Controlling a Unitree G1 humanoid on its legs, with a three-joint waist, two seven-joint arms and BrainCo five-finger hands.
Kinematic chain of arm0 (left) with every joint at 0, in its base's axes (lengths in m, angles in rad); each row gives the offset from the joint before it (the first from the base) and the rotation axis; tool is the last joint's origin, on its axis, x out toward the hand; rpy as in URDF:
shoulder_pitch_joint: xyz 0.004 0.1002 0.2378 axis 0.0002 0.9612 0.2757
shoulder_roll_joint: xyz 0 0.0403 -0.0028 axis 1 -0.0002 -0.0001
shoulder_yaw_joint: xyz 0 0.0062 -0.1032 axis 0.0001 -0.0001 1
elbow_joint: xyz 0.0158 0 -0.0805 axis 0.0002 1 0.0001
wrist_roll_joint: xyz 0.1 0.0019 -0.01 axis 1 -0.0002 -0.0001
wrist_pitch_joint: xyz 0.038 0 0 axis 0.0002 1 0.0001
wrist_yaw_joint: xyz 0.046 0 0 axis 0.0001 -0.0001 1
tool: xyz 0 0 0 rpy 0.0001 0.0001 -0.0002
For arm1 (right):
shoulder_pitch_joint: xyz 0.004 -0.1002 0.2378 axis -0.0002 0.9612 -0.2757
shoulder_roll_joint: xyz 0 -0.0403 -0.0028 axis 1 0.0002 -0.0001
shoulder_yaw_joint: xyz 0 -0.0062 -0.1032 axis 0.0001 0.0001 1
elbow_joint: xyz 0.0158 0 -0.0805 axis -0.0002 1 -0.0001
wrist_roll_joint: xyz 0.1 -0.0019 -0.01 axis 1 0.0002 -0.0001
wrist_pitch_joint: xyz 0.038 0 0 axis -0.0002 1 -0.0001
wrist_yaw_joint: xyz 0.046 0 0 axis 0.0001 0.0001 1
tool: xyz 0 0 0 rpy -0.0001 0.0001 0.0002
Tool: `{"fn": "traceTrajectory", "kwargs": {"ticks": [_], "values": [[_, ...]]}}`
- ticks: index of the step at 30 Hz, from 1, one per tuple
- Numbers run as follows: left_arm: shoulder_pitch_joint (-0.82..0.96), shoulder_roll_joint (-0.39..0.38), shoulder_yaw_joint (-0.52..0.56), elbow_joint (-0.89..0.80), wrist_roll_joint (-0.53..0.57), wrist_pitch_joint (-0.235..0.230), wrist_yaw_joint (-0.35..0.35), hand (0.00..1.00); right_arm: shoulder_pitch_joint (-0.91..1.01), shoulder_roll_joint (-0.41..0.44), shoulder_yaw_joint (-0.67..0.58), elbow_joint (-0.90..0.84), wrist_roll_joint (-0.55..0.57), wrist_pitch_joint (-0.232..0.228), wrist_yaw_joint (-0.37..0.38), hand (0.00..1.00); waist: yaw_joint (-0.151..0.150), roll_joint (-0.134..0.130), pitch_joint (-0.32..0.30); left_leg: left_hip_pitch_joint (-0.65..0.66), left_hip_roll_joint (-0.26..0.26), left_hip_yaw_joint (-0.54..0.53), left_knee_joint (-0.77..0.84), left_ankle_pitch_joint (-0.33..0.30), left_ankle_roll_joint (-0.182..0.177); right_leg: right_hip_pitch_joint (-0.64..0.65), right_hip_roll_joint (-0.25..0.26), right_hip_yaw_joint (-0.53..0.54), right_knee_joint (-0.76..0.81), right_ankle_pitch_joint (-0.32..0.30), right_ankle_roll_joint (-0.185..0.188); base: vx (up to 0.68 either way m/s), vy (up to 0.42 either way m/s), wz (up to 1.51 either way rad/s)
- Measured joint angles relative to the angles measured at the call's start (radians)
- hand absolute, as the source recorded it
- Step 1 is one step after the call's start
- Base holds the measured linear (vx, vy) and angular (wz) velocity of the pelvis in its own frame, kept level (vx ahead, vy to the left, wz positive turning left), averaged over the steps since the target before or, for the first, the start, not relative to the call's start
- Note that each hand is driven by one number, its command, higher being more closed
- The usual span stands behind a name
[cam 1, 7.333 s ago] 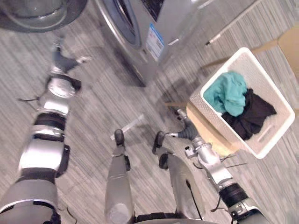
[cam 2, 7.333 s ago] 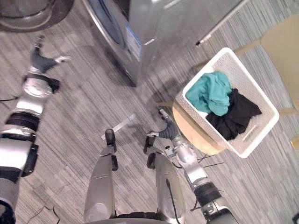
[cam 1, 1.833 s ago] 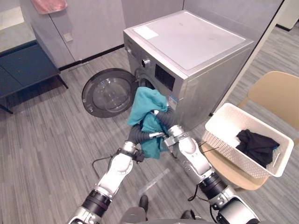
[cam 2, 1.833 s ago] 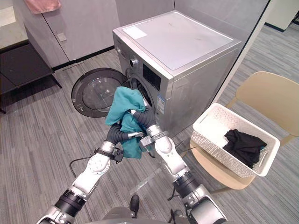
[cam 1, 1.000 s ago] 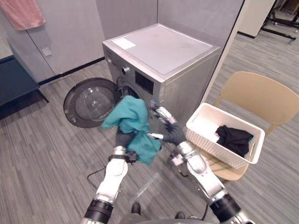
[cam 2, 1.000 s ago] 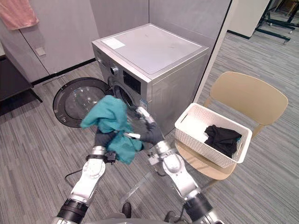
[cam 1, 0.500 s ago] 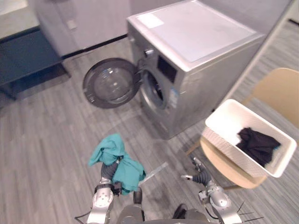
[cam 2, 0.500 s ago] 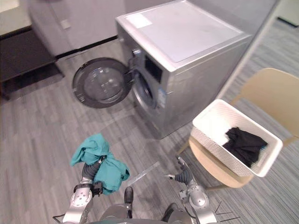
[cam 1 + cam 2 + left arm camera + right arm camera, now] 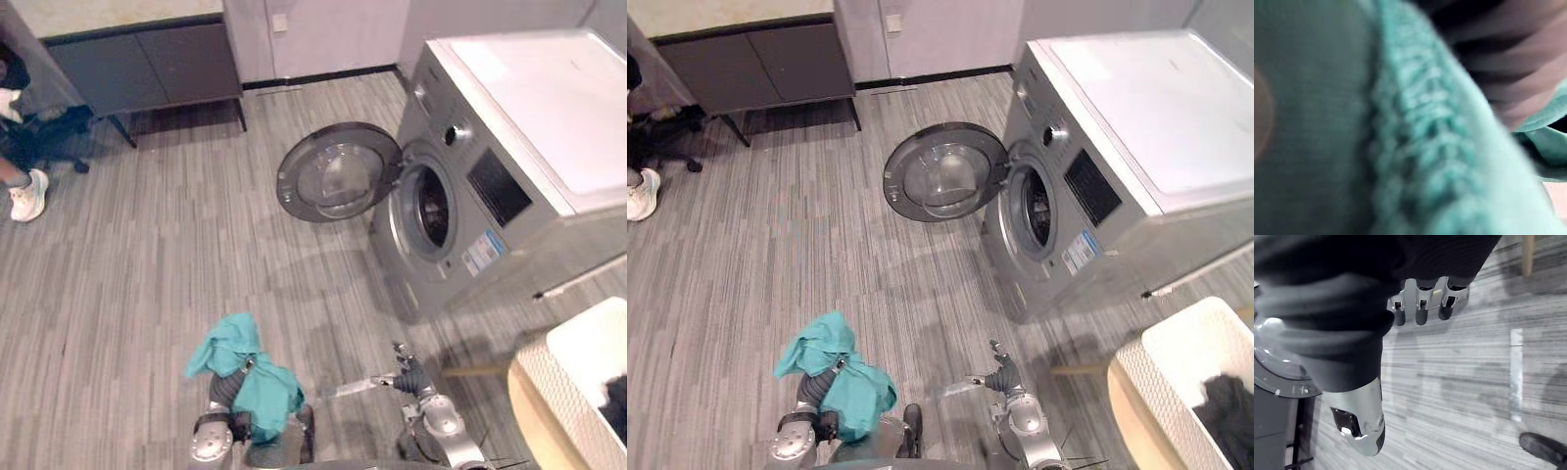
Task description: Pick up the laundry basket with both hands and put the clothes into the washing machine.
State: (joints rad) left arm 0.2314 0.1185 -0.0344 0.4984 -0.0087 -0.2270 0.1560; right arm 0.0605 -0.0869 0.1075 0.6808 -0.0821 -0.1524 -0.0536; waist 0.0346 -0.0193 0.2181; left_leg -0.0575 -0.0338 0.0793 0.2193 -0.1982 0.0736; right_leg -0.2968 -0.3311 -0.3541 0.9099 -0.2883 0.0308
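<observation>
The teal garment (image 9: 241,376) is carried low in front, draped over the left hand (image 9: 224,389), well short of the washing machine (image 9: 509,147), whose round door (image 9: 338,172) is swung wide open. The left hand's fingers are buried in the cloth, closed on it. Teal knit is pressed right up against the left wrist camera, probably a seam or cuff. The right hand (image 9: 1421,298) is held out low over the floor (image 9: 176,264), fingers straight and side by side, thumb apart, nothing held.

The laundry basket (image 9: 1166,387) is seen at the lower right edge, cut off by the frame. It is set on a tan chair seat (image 9: 1134,423), with a black garment (image 9: 1227,406) left inside. A person's white shoe (image 9: 24,194) is caught at the far left, near a dark cabinet (image 9: 137,69).

Against half a second ago, the whole view has been swung leftward. The garment is still draped on the left hand, and the right hand is still empty.
</observation>
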Motion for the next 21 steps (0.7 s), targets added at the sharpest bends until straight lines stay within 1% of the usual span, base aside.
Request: {"fn": "traceTrajectory", "kwargs": {"ticks": [1,2,3,4,5,6,7,8,9,10,11,12,13,15,16,17,18,19,20,21], "values": [[-0.002,0.002,-0.005,0.0,0.0,0.0,0.0,1.0,-0.009,-0.001,0.002,0.0,0.007,-0.001,0.0,0.0,0.0,-0.003,0.004,0.021,-0.002,0.0,-0.012,-0.007,-0.001,-0.03,0.019,-0.013,-0.032,-0.002,-0.002,0.32,0.029,0.16],[-0.012,0.005,-0.017,0.0,0.0,0.001,-0.001,1.0,-0.015,-0.001,0.006,0.0,0.023,-0.001,0.0,0.0,-0.002,-0.002,0.005,0.04,-0.004,-0.004,-0.023,-0.021,-0.01,-0.085,0.041,-0.065,-0.121,0.002,-0.005,0.37,0.012,0.18],[-0.028,0.008,-0.03,0.001,0.0,0.0,-0.001,1.0,-0.016,-0.001,0.009,-0.002,0.032,-0.001,0.0,0.0,-0.012,-0.004,0.004,0.057,-0.009,-0.014,-0.03,-0.026,-0.026,-0.12,0.06,-0.104,-0.231,0.013,0.001,0.39,-0.007,0.34],[-0.04,0.008,-0.036,0.001,0.0,0.0,-0.002,1.0,-0.016,-0.001,0.009,-0.002,0.033,-0.001,0.0,0.0,-0.023,-0.005,0.004,0.069,-0.011,-0.027,-0.027,-0.035,-0.037,-0.132,0.074,-0.112,-0.296,0.031,-0.007,0.48,-0.05,0.55],[-0.054,0.009,-0.05,0.004,0.0,0.0,-0.002,1.0,-0.009,-0.002,0.009,-0.004,0.033,0.0,0.0,0.0,-0.031,-0.009,0.004,0.094,-0.014,-0.04,-0.028,-0.054,-0.067,-0.145,0.092,-0.108,-0.362,0.07,-0.03,0.53,-0.091,0.82],[-0.064,0.01,-0.077,0.003,0.002,-0.002,-0.004,1.0,0.01,-0.001,0.009,-0.019,0.033,0.001,0.001,0.0,-0.049,-0.022,-0.004,0.11,-0.023,-0.041,0.006,-0.083,-0.111,-0.137,0.095,-0.113,-0.399,0.139,-0.064,0.56,-0.107,0.96],[-0.076,0.004,-0.083,0.011,0.002,-0.002,-0.004,1.0,0.017,-0.007,0.008,-0.031,0.033,0.001,0.002,0.0,-0.063,-0.008,0.003,0.096,-0.014,-0.04,0.081,-0.102,-0.141,-0.117,0.102,-0.109,-0.385,0.163,-0.129,0.57,-0.121,0.64],[-0.082,-0.009,-0.093,0.005,0.002,-0.002,-0.006,1.0,0.009,-0.015,0.01,-0.034,0.032,0.002,0.006,0.0,-0.064,0.016,0.009,0.052,0.026,-0.005,0.217,-0.096,-0.163,-0.084,0.127,-0.111,-0.4,0.144,-0.127,0.59,-0.121,-0.06],[-0.078,-0.022,-0.095,0.004,0.002,-0.002,-0.013,1.0,0.001,-0.02,0.01,-0.061,0.033,0.001,0.009,0.0,-0.054,0.044,0.01,-0.011,0.082,0.045,0.4,-0.065,-0.211,-0.042,0.168,-0.104,-0.434,0.125,-0.135,0.71,-0.137,-0.55],[-0.078,-0.027,-0.095,0.004,0.002,-0.002,-0.022,1.0,0.001,-0.022,0.01,-0.081,0.033,0.0,0.008,0.0,-0.049,0.056,0.012,-0.048,0.113,0.067,0.522,-0.014,-0.221,-0.011,0.201,-0.093,-0.457,0.114,-0.142,0.59,-0.102,-0.85],[-0.081,-0.03,-0.103,0.005,0.002,-0.002,-0.025,1.0,-0.003,-0.02,0.012,-0.09,0.033,-0.003,0.007,0.0,-0.043,0.06,0.02,-0.098,0.165,0.082,0.664,-0.003,-0.205,0.046,0.242,-0.068,-0.494,0.108,-0.148,0.56,-0.081,-0.77],[-0.085,-0.029,-0.114,0.005,0.002,-0.002,-0.025,1.0,-0.006,-0.017,0.011,-0.09,0.033,-0.005,0.006,0.0,-0.042,0.056,0.022,-0.115,0.186,0.094,0.717,-0.017,-0.181,0.078,0.26,-0.047,-0.517,0.107,-0.149,0.52,-0.049,-0.94],[-0.097,-0.026,-0.13,0.005,0.002,-0.002,-0.03,1.0,-0.007,-0.012,0.01,-0.092,0.033,-0.013,0.001,0.0,-0.038,0.038,0.032,-0.143,0.2,0.112,0.755,-0.039,-0.146,0.139,0.275,-0.001,-0.562,0.107,-0.149,0.5,-0.033,-0.88],[-0.127,-0.026,-0.161,0.0,0.003,-0.005,-0.049,1.0,-0.007,-0.02,0.008,-0.094,0.033,-0.023,-0.01,0.0,-0.034,0.013,0.046,-0.195,0.191,0.111,0.688,-0.065,-0.105,0.208,0.277,0.072,-0.625,0.113,-0.14,0.43,0.041,-1.03],[-0.137,-0.026,-0.172,-0.001,0.004,-0.008,-0.055,1.0,-0.007,-0.023,0.007,-0.095,0.034,-0.027,-0.011,0.0,-0.028,0.009,0.049,-0.224,0.181,0.093,0.62,-0.077,-0.105,0.223,0.277,0.112,-0.642,0.115,-0.136,0.45,0.149,-1.19],[-0.143,-0.027,-0.177,-0.004,0.006,-0.008,-0.064,1.0,-0.006,-0.024,0.008,-0.094,0.033,-0.027,-0.011,0.0,-0.023,0.01,0.049,-0.253,0.159,0.046,0.533,-0.077,-0.104,0.227,0.278,0.149,-0.649,0.117,-0.133,0.35,0.184,-1.34],[-0.145,-0.025,-0.179,-0.015,0.01,-0.009,-0.067,1.0,-0.007,-0.021,0.009,-0.092,0.032,-0.027,-0.012,0.0,-0.021,0.008,0.05,-0.274,0.128,-0.043,0.413,-0.073,-0.109,0.227,0.277,0.198,-0.648,0.119,-0.126,0.33,0.256,-1.44],[-0.145,-0.025,-0.18,-0.02,0.015,-0.011,-0.067,1.0,-0.01,-0.017,0.006,-0.086,0.032,-0.028,-0.013,0.0,-0.02,0.009,0.051,-0.277,0.1,-0.136,0.28,-0.044,-0.143,0.228,0.276,0.241,-0.642,0.118,-0.09,0.34,0.322,-1.57],[-0.14,-0.029,-0.185,-0.02,0.018,-0.011,-0.067,1.0,-0.01,-0.02,0.003,-0.081,0.032,-0.028,-0.014,0.0,-0.019,0.025,0.048,-0.249,0.102,-0.204,0.135,0.055,-0.173,0.23,0.287,0.29,-0.63,0.1,-0.052,0.44,0.511,-1.84],[-0.154,-0.027,-0.202,-0.009,0.021,-0.009,-0.066,1.0,-0.02,-0.017,0.0,-0.064,0.031,-0.032,-0.02,0.0,-0.023,0.029,0.061,-0.245,0.116,-0.195,0.119,0.152,-0.162,0.237,0.296,0.369,-0.619,0.057,0.016,0.31,0.389,-1.36]]}}
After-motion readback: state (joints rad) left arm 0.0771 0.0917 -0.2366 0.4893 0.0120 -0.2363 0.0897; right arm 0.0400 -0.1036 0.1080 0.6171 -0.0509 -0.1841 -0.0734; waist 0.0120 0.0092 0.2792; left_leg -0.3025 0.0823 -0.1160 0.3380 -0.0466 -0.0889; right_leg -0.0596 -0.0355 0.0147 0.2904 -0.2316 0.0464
